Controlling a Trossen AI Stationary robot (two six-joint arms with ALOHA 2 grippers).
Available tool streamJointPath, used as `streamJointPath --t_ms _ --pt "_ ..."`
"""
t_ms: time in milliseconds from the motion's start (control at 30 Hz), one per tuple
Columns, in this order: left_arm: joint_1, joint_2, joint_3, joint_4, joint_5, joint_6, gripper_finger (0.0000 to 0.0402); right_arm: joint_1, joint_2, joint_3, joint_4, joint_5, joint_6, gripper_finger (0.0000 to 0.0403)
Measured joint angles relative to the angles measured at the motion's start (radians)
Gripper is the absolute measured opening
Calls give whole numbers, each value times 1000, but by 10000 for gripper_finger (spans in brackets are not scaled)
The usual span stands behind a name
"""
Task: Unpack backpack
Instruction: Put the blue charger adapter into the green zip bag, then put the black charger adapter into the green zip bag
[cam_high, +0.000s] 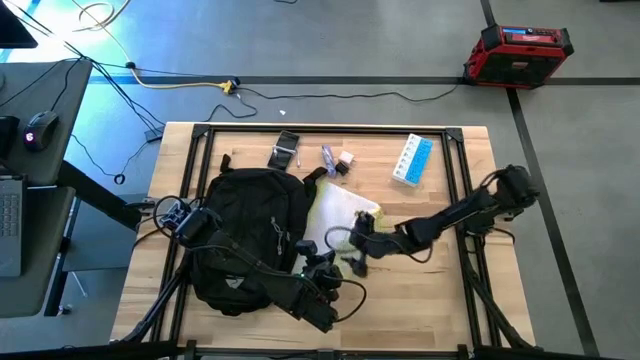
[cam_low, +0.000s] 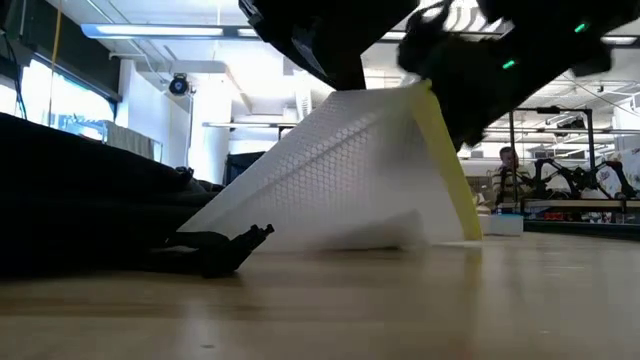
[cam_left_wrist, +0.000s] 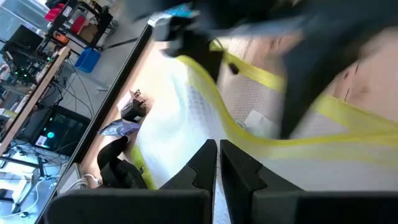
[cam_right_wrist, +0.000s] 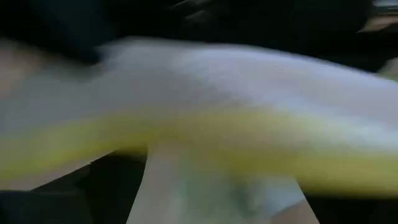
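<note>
Black fabric, the backpack (cam_high: 250, 235) lay on the left half of the wooden tabletop (cam_high: 440, 300), its open side toward the centre. Against that side a translucent mesh pouch (cam_high: 340, 215) with neon-yellow trim stood tilted, one end lifted off the wood in the low view and mostly clear of the bag. The left gripper (cam_high: 325, 280) sat at the bag's near edge with its fingers (cam_left_wrist: 208, 165) apparently closed on the pouch's edge. The right gripper (cam_high: 362, 240) was at the pouch's yellow edge; whether its fingers were spread or gripping could not be told. Beyond the bag lay a blue-and-white box (cam_high: 412, 160) and several small items (cam_high: 310, 157). Assessment: unpacking appeared well along, the pouch not yet set down. Remaining contents of the bag were not visible.
</note>
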Motion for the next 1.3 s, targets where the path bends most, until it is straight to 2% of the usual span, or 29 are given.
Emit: streamJointPath --t_ms 133,200,300,367,500,533,600,700,767,900,1000,1133,1300 --pt "2 0 0 1 12 0 0 79 -106 0 -202 -165 -20 360" --pt "7 0 0 1 46 0 0 130 -161 0 -276 -185 -18 355" --pt "21 0 0 1 144 0 0 194 -262 0 -277 -158 -33 346" --pt "32 3 0 0 213 10 0 225 -329 0 -256 -43 -78 340" --pt "54 12 -29 54 320 39 0 213 -412 0 -253 360 -108 330" --pt "59 13 -36 68 336 48 0 186 -421 0 -260 420 -108 329" --pt "66 13 -50 94 351 61 0 110 -424 1 -294 446 -107 328" --pt "70 13 -51 96 350 66 0 -49 -399 1 -351 418 -83 327" --pt "68 13 -51 96 348 81 0 -167 -370 1 -360 363 -95 327" --pt "57 13 -51 95 339 105 0 -397 -292 0 -266 218 -154 327" --pt "51 13 -52 92 334 124 0 -529 -208 0 -174 99 -198 327" --pt "47 12 -52 70 324 123 0 -647 -82 0 -20 -93 -255 327" --pt "47 12 -52 63 324 124 0 -704 74 0 128 -122 -257 327"
